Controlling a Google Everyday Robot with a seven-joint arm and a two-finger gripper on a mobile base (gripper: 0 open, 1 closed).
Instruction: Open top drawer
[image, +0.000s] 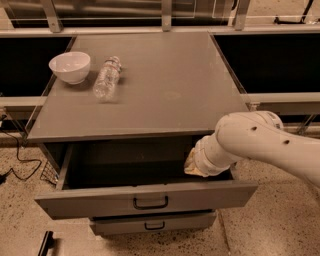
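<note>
Camera view. The top drawer (100, 200) stands pulled well out of the grey cabinet. Its wide flat front sits forward of the cabinet body, and the dark inside is open to view from above. The black bar handle (150, 202) at the centre of the front is free; nothing touches it. Below it, the front of a lower drawer (152, 223) is set further back and appears closed.

Judgement on progress: the opening is done or very nearly done. How much travel is left on the runners cannot be read from this view. What is left appears to be only getting the arm clear of the drawer.

The white arm (265, 142) comes in from the right and bends down over the right end of the drawer. The end effector (192, 164) sits low at the right rear of the drawer opening, just under the front edge of the tabletop (165, 85) and behind the drawer front. Only its pale yellowish tip shows past the wrist. Whether it is apart or together cannot be told, and no object can be seen in it. Contact with the drawer's right wall or floor cannot be confirmed.

On the tabletop, a white bowl (70, 66) stands at the left rear. A clear plastic bottle (107, 77) lies on its side just beside it. Both are well apart from the arm.
</note>
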